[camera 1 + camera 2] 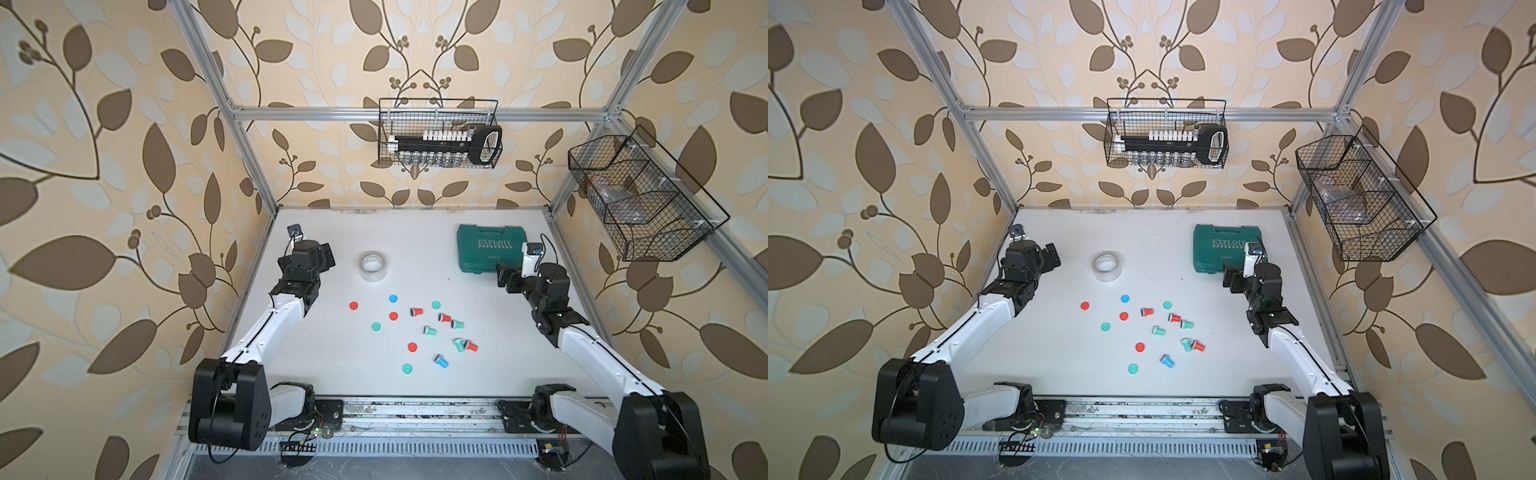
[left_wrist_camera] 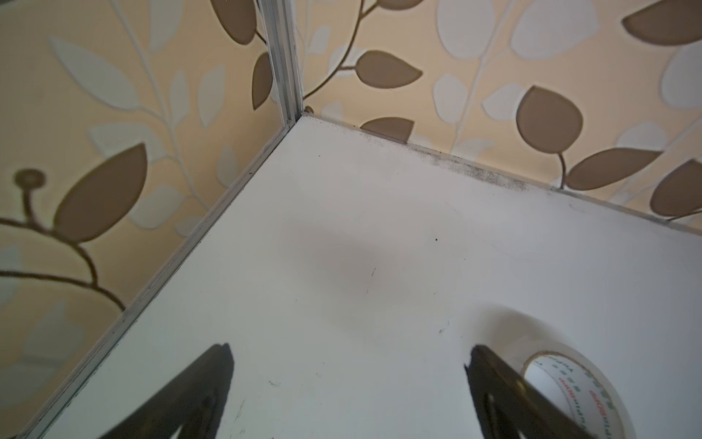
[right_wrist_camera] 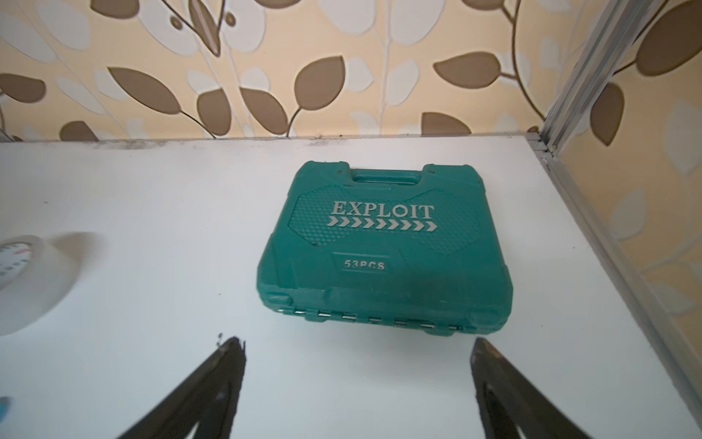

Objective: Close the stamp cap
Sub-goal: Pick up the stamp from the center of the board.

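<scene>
Near the middle of the white surface point(image 1: 316, 365), seven small stamps point(image 1: 429, 331) in red, teal and blue lie on their sides, uncapped. Seven loose round caps point(image 1: 393, 316) of the same colours are scattered beside them. The left tool point(image 2: 347, 347) is spread wide and empty, near a tape roll point(image 2: 577, 384). The right tool point(image 3: 357, 340) is likewise spread and empty, facing a green case point(image 3: 383, 243).

Tape roll point(image 1: 373, 266) lies well apart from green tool case point(image 1: 482, 254).
</scene>
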You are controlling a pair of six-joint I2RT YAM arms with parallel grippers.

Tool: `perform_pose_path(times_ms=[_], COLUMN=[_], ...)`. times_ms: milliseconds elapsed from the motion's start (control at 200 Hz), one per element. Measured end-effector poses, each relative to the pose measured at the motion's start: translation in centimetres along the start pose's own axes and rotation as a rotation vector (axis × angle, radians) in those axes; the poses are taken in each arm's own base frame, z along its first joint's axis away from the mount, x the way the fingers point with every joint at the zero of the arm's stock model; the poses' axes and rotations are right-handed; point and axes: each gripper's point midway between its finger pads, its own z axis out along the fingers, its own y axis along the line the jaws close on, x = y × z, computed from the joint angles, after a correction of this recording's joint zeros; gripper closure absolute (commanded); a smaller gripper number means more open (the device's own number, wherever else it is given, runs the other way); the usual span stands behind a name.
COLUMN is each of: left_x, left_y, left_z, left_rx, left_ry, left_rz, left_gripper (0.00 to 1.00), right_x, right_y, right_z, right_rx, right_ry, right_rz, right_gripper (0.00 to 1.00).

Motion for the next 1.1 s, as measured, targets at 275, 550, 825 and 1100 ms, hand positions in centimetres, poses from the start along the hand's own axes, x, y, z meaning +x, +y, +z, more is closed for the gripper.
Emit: perform_pose_path(times_ms=[275, 550, 825, 1100], left_x=[2.1, 4.2, 5.2, 5.8], left_y=[-1.6, -3.0, -4.0, -4.4], left_z=[-3.7, -6.8, -7.3, -7.3], left_rx=[0.120, 0.276, 0.337, 0.353], left_ry=[0.238, 0.320, 0.374, 0.408], left_rz=[-0.045, -0.058, -0.075, -0.106], left_gripper=[0.01, 0.01, 0.01, 0.01], right_x=[3.3, 9.5, 15.4, 19.3], right_y=[9.0, 14.0, 15.8, 17.8], right_z=[-4.8, -9.8, -14.6, -15.5], right_rx=[-0.264, -0.371, -0.377, -0.371], right_ry=[0.176, 0.467, 0.666, 0.701], right_rz=[-0.014, -0.045, -0.150, -0.373], right_gripper=[0.28, 0.40, 0.41, 0.51])
